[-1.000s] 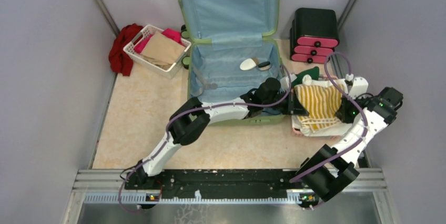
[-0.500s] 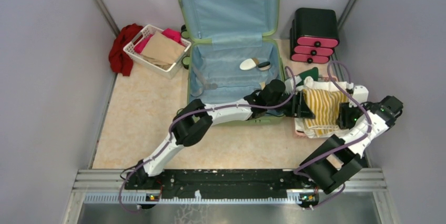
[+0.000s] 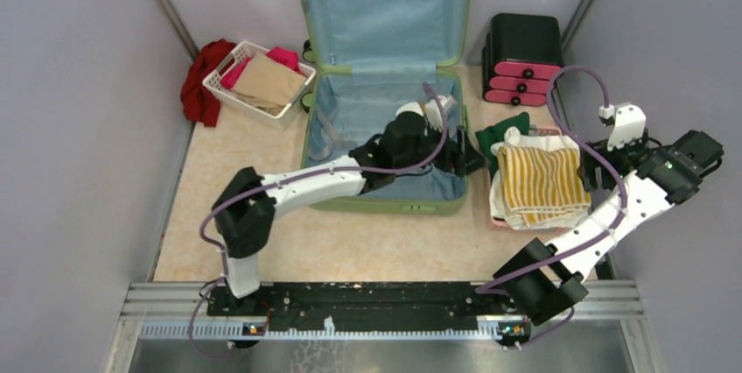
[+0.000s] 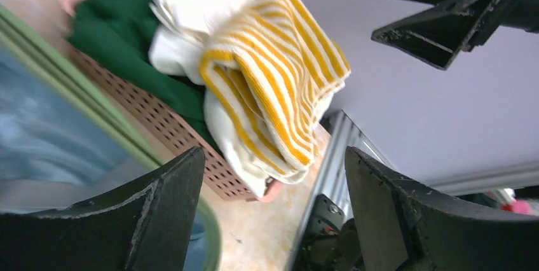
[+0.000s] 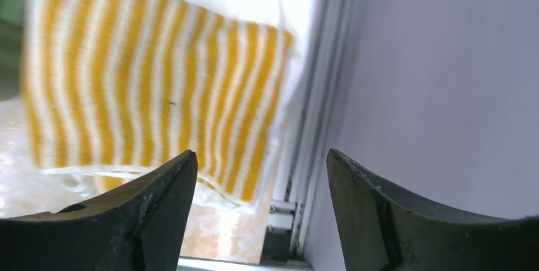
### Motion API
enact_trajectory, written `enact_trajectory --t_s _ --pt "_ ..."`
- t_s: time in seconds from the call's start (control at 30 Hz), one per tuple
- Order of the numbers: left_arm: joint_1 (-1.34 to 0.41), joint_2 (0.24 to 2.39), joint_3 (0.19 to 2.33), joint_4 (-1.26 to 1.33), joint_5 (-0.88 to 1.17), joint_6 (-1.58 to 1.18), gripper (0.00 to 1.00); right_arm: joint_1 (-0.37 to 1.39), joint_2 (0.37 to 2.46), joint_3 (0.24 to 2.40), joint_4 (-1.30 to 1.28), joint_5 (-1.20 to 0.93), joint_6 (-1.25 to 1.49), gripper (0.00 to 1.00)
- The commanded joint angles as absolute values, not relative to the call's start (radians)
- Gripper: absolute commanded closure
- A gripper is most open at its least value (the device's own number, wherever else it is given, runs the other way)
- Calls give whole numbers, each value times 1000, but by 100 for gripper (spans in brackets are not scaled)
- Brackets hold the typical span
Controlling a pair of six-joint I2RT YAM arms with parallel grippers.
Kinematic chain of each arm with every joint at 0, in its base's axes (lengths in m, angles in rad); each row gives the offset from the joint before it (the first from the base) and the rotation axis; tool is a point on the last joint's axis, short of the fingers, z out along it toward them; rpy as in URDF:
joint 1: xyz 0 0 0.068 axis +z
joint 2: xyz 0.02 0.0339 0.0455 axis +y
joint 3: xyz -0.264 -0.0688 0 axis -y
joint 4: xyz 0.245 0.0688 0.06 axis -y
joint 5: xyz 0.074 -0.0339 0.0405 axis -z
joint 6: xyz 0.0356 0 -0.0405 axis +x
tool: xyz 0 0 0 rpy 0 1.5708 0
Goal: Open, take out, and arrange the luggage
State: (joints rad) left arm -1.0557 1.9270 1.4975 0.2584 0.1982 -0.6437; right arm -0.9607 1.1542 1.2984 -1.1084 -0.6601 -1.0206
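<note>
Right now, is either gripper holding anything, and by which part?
Nothing is held. The left gripper and right gripper are both open and empty; the yellow-striped garment lies free of both.

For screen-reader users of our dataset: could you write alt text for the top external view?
An open light-green suitcase lies on a table, its blue-lined lid raised. The open left gripper hangs at its right edge, facing a yellow-striped cloth beside it; the open right gripper hovers at the cloth's other side.

Luggage lies open, lid upright. Left gripper sits over its right rim. Yellow-striped cloth lies just right of it, white basket just left.
</note>
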Motion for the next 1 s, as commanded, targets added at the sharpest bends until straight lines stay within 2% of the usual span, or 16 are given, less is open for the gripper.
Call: enact_trajectory --t_s 0.0,0.1,0.27,0.4,0.53,0.63,0.77,0.97 --pt "-1047 1803 1419 317 125 -473 13 -950 1188 1396 -1328 -909 -1142 28" --pt "-1042 1739 1365 337 125 -397 10 -877 1224 1393 -1425 -1006 -1185 31" --pt "-1017 1606 1211 372 107 -303 5 -779 1270 1295 -1300 -1038 -1047 57" --pt "-988 1484 1072 381 62 -273 2 -732 1329 1186 -1169 -985 -959 68" --pt "-954 1364 944 395 28 -280 2 -675 1398 1038 -902 -802 -821 69" --pt "-931 1291 869 403 37 -285 2 -670 1476 980 -815 -712 -781 69" --pt "-903 1209 793 391 51 -285 1 -670 1558 989 -837 -706 -805 67" --pt "-829 1070 701 331 107 -285 1 -672 1521 1102 -1022 -766 -912 62"
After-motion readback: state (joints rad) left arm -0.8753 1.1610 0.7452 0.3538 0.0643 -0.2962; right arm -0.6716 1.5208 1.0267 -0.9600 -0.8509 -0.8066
